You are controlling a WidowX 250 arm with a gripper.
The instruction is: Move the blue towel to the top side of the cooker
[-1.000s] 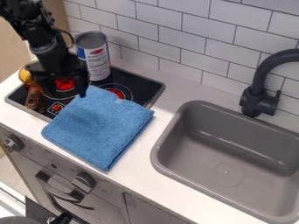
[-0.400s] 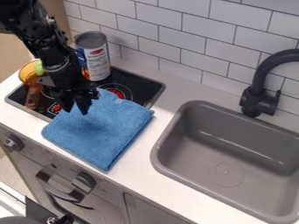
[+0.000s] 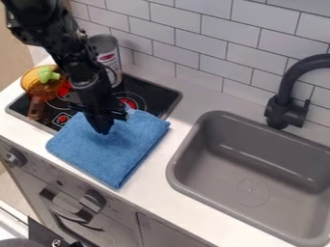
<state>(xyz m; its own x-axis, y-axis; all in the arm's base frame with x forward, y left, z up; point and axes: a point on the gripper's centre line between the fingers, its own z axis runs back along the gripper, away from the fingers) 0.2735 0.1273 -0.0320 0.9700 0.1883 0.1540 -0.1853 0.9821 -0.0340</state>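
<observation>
Prob. at grasp step w/ gripper point(image 3: 103, 131) on blue towel point(image 3: 106, 157), frame ctr-L, can't tell if open/holding, needs pinch b4 sliding up cooker point(image 3: 162, 99).

From above the counter's point(image 3: 193, 212) front, the camera looks down at a slant towards the tiled wall point(image 3: 193, 36) behind the claw point(image 3: 107, 126). It is set back, framing the cooker point(image 3: 169, 96) and the claw on the left and the sink on the right.

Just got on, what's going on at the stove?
The gripper is down at the upper part of the folded blue towel; I can't tell if it has a grip. The towel lies partly on the cooker, partly on the counter. A can and an orange pan sit on the cooker.
</observation>
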